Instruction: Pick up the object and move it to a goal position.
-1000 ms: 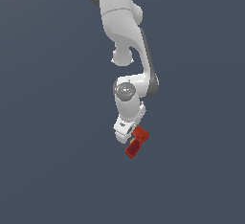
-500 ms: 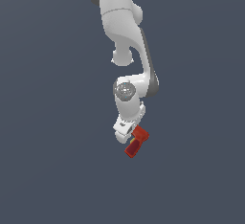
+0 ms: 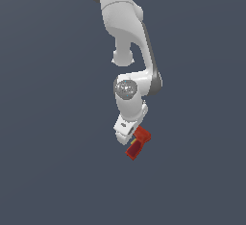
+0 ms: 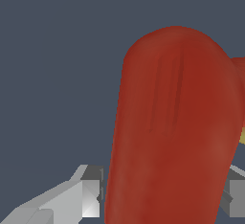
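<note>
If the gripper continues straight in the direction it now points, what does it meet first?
Only the red drill-shaped toy already between the gripper fingers. Beyond it, the way looks free: only plain grey background shows, though depth there is unclear.

arm hangs down, wrist bent, gripper [image 3: 133, 137] fingers [image 4: 88, 194] clamped w/ load between.
</note>
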